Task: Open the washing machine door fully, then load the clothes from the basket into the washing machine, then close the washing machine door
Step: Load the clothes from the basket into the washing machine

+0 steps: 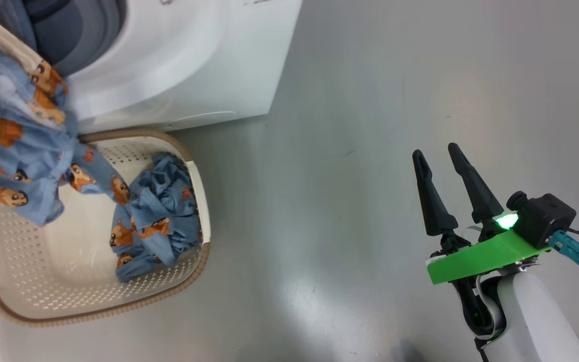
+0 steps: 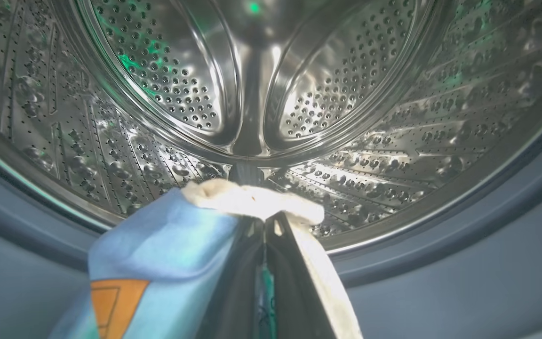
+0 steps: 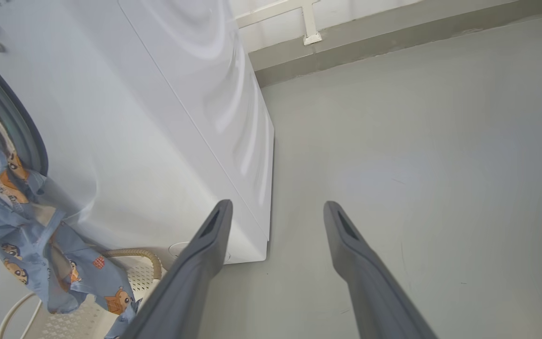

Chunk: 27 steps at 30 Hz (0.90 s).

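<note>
Holding cream-trimmed garment (image 2: pixel 167 235) at drum (image 2: pixel 346 141) mouth, clamped in left gripper (image 2: pixel 268 221); right gripper (image 1: pixel 435 151) spread, idle. Remaining: second garment (image 1: pixel 156 211) in basket (image 1: pixel 93 311), presumably door closing.

Wide-apart fingers (image 3: pixel 199 263) beside the washing machine (image 3: pixel 158 117)

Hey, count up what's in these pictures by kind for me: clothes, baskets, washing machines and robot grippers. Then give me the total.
Clothes: 2, one held by the left gripper at the drum mouth, one lying in the basket
Basket: 1
Washing machine: 1
Grippers: 2, the left gripper and the right gripper
Total: 6
</note>
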{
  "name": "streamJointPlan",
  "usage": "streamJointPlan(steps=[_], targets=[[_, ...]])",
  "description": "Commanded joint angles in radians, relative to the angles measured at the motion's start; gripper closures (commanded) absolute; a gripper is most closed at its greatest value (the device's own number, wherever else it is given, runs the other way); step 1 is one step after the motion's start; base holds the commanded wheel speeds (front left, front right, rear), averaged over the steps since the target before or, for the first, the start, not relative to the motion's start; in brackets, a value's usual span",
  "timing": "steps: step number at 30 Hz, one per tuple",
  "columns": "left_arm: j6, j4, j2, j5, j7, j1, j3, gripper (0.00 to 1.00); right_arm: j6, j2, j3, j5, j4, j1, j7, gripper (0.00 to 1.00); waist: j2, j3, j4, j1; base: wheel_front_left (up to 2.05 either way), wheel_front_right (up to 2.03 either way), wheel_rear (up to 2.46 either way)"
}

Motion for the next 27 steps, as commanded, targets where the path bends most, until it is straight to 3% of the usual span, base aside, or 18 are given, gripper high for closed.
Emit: streamJointPlan(steps=[1,6,11,16,22,27], targets=[[-0.002,0.033,0.07,-0.003,-0.006,-0.053,-0.012,1.0,0.002,0.011,0.029,0.004,-0.019,0.011,-0.012,0.0,0.0,-0.003,-0.015,0.0,0.0,0.0,0.0],[-0.002,0.15,0.095,0.0,-0.006,-0.18,-0.105,1.0,0.002,0.019,0.035,0.007,-0.019,0.014,-0.012,0.0,0.0,0.001,-0.033,0.0,0.0,0.0,0.0],[-0.002,0.19,0.113,0.053,-0.006,-0.286,-0.132,1.0,0.002,0.023,0.039,0.008,-0.021,0.01,-0.012,0.0,0.0,0.011,-0.044,0.0,0.0,0.0,0.0],[-0.002,0.136,0.107,0.169,-0.006,-0.369,-0.032,1.0,0.002,0.027,0.042,0.008,-0.025,0.0,-0.012,0.0,0.0,0.027,-0.054,0.0,0.0,0.0,0.0],[-0.002,0.002,0.064,0.314,-0.006,-0.354,0.12,1.0,0.002,0.03,0.042,0.01,-0.026,-0.009,-0.012,0.0,0.0,0.044,-0.061,0.0,0.0,0.0,0.0],[-0.002,0.0,0.032,0.355,-0.006,-0.298,0.141,1.0,0.002,0.032,0.042,0.01,-0.026,-0.011,-0.012,0.0,0.0,0.046,-0.061,0.0,0.0,0.0,0.0]])
